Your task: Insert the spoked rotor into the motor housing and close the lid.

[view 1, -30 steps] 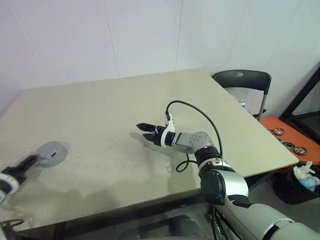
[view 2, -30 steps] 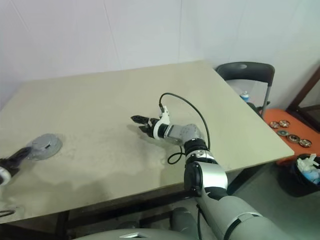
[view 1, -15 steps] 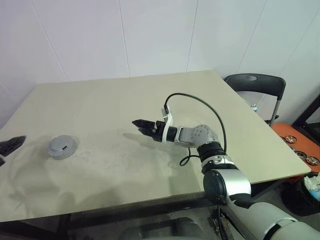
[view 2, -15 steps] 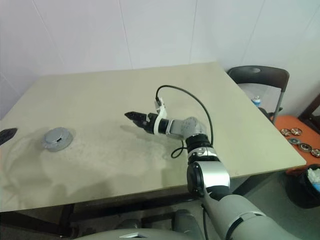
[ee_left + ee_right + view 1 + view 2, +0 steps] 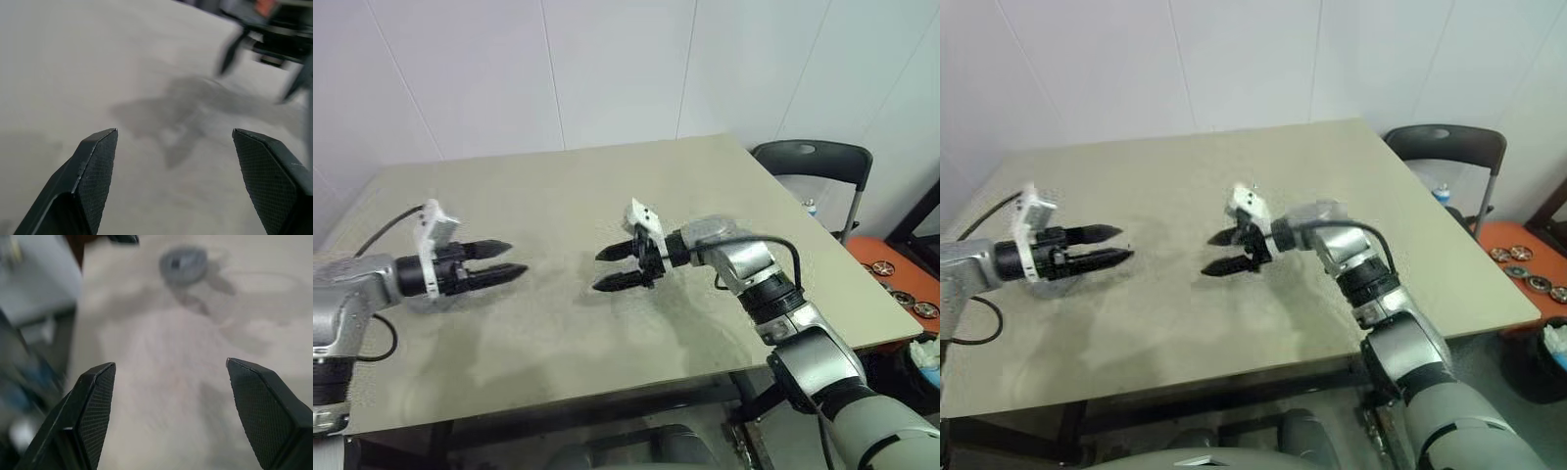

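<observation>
1. My left pincer hangs above the left part of the bench, pointing towards the middle; its two black fingers stand wide apart and hold nothing.
2. My right pincer hangs above the middle of the bench, pointing back at the left one; its fingers are likewise spread and empty. The two pincers face each other tip to tip, well apart, with bare bench between them.
3. A round grey disc-shaped part lies flat on the bench, seen in the right wrist view ahead of my right pincer and well clear of its fingers. It is too blurred to tell whether it is the spoked rotor, the motor housing, or both closed together.
4. The far edge of the bench meets the white panelled wall; the right edge runs diagonally past my right arm; the near edge lies below both arms. Most of the top is open, flat room.
5. The bench surface is pale beige and matt, marked by soft shadows under both pincers.
6. Beyond the right edge stands a dark chair. Further right, an orange surface carries several small round parts, too small to identify.
</observation>
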`<state>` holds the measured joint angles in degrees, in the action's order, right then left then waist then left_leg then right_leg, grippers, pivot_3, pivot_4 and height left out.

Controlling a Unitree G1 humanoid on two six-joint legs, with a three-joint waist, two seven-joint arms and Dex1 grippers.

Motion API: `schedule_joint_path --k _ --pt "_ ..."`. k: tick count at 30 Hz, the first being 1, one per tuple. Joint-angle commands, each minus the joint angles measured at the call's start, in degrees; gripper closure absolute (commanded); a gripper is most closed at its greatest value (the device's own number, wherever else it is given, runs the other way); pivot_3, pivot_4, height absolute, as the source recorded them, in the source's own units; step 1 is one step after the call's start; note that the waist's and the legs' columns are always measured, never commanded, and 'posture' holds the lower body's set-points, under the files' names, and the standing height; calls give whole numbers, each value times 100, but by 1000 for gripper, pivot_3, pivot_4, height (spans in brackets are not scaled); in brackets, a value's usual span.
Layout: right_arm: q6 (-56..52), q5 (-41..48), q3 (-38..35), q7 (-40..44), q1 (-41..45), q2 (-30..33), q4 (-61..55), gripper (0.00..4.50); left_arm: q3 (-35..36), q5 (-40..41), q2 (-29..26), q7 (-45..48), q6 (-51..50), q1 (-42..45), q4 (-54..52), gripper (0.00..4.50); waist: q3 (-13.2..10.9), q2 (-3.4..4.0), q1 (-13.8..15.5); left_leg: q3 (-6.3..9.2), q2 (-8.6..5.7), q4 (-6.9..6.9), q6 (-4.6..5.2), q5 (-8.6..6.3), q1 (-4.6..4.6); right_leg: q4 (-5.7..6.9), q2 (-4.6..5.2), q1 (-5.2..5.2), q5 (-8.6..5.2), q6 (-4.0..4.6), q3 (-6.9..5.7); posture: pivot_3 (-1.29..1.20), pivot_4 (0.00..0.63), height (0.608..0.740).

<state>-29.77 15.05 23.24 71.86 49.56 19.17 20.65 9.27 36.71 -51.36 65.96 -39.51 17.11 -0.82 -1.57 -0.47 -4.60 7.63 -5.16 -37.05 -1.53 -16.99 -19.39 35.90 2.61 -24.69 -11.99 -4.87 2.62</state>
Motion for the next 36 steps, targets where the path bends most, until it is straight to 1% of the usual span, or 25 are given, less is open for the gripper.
schedule_joint_path --k 1,7,12,23,36 --pt "361 6 -193 214 331 -80 45 741 -135 -6 -42 129 14 326 -277 517 -2 -3 25 2 4 0 0 0 0 1 -4 -1 0 1 -1 0 0 740" --pt "496 -35 -253 381 433 -68 196 741 -138 19 -79 183 -45 441 -334 517 -3 -1 84 3 2 0 0 0 -1 -6 -2 2 0 2 -2 0 0 740" --pt "634 -161 -148 619 388 -28 170 741 -84 -9 -100 167 -45 424 -270 517 -3 -1 90 4 0 1 3 -2 -3 -13 -1 3 0 2 -2 0 0 740" --pt "915 -415 -290 681 721 -171 792 741 12 -94 -155 155 57 479 20 517 -6 3 76 3 0 1 3 -2 -1 -10 -2 3 0 2 -2 0 0 740" --pt "827 -414 -359 734 802 -245 824 741 67 -32 -119 94 -31 477 -58 517 -6 2 75 4 -1 1 3 -2 -2 -11 -2 3 0 2 -2 0 0 740"
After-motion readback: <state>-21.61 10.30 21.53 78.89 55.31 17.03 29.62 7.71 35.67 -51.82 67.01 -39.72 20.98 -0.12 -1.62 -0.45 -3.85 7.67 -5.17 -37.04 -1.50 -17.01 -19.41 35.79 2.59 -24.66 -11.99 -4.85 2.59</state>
